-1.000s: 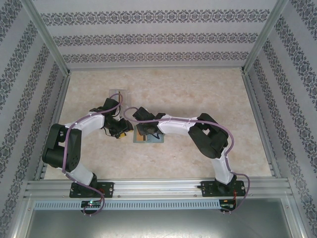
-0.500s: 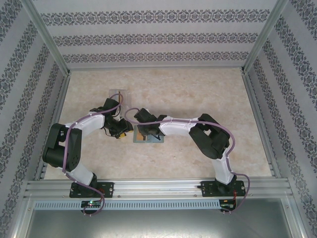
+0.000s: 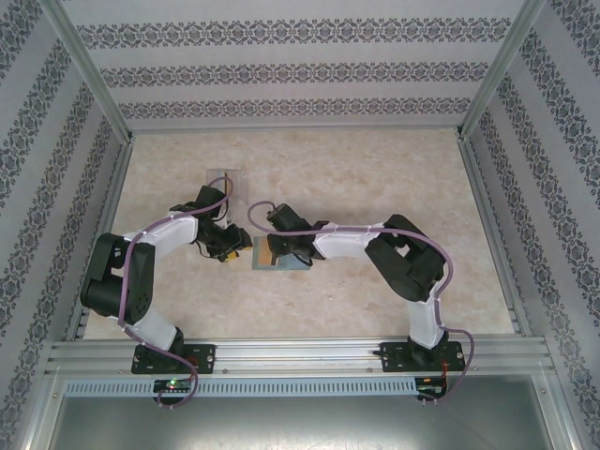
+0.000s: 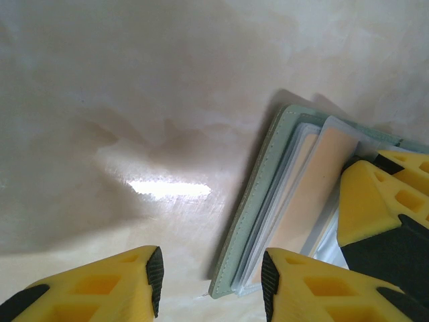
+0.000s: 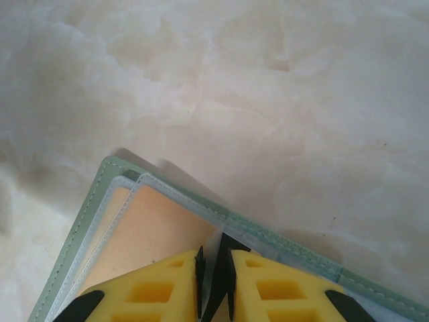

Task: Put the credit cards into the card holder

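The left pincer (image 4: 211,274) stands well open and grips nothing. One of its yellow fingers (image 4: 87,292) hangs over bare desk (image 4: 134,100), and the other is just over the near corner of the card holder (image 4: 258,194). The right pincer (image 5: 214,265) is drawn almost together, with only a thin dark slit between the pads. Its tips sit at the edge of a clear sleeve inside the card holder, but I cannot tell whether that edge is nipped between them.

The sage-green card holder lies flat on the desk, opened like a book, between the two pincers. An orange credit card (image 5: 151,231) shows through its clear sleeve, just beside the right pincer's tips.

From above, the left arm (image 3: 155,234) bends at the elbow and reaches inward to the card holder's left side. The right arm (image 3: 352,242) stretches low across the desk from the right, with its wrist over the card holder.
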`<state>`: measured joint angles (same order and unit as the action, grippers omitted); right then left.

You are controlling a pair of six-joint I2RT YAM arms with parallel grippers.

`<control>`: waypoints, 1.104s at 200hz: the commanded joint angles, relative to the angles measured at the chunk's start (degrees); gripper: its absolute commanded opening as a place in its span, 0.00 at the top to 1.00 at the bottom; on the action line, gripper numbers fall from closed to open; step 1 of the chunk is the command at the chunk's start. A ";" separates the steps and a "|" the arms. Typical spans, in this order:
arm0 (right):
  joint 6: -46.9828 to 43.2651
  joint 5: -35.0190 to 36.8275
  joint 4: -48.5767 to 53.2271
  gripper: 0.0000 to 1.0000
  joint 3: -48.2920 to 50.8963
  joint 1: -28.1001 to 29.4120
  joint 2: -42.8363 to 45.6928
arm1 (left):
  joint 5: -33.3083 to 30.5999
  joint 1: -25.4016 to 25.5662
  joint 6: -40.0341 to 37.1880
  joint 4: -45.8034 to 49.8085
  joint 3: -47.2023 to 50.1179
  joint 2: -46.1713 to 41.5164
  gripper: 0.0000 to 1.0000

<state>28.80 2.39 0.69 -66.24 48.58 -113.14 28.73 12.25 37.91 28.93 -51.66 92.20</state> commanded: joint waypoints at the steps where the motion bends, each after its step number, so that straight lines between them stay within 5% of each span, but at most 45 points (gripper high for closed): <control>1: 2.16 -0.73 -1.64 0.80 3.17 -0.98 1.37 | 0.90 -0.56 -0.03 -0.27 -0.11 0.70 0.54; 50: 3.05 -4.00 -6.12 0.78 5.89 -2.12 2.14 | 3.04 -0.51 0.63 -2.56 0.89 1.14 0.55; 131: 5.83 -16.20 -13.39 0.91 6.36 -4.65 0.62 | 6.78 -0.20 1.69 -8.05 2.63 2.92 0.56; 221: 6.17 -16.46 -10.37 0.84 5.91 -6.02 1.25 | 2.47 0.87 4.90 -9.55 4.34 3.86 0.59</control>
<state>35.81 -12.86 -10.37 -60.45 42.96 -111.90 32.56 12.43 41.23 20.73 -48.42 95.33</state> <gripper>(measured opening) 0.146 0.409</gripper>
